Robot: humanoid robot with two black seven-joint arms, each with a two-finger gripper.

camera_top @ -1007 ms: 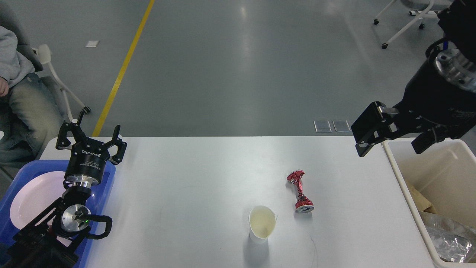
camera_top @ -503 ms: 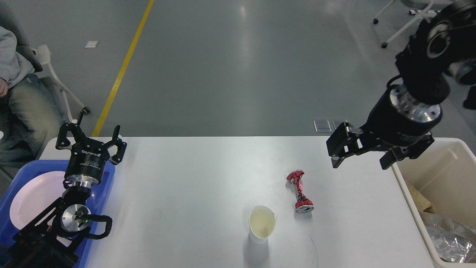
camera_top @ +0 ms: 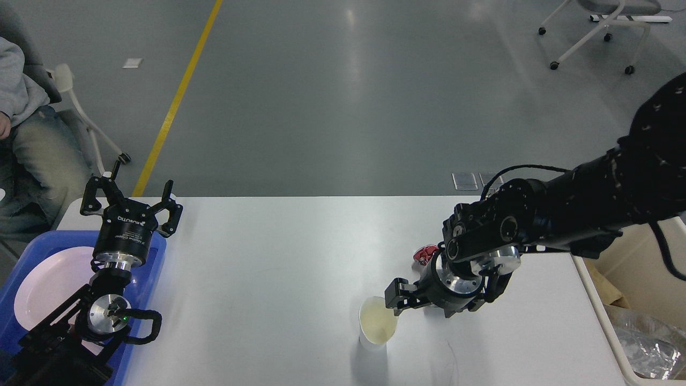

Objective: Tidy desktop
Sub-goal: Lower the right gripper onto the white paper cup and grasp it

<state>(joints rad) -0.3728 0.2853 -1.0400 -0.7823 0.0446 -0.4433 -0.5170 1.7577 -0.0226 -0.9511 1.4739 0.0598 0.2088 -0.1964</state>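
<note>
Right tool sits at the right rim of the paper cup, which stands upright, mouth up, near the front-centre of the desk; the cup lies just left of and slightly nearer than the tool. Only one finger block reads clearly from this angle, so can't tell how far it's spread or whether it has the rim. Crushed red can is mostly hidden behind the right wrist, long axis not readable. Left tool is spread wide and empty, above the far corner of the blue tray, well away from the cup, so the right arm is the nearer one. Tray holds a white plate. Cream bin at the right edge holds brown paper and crumpled clear plastic. Cup looks empty
</note>
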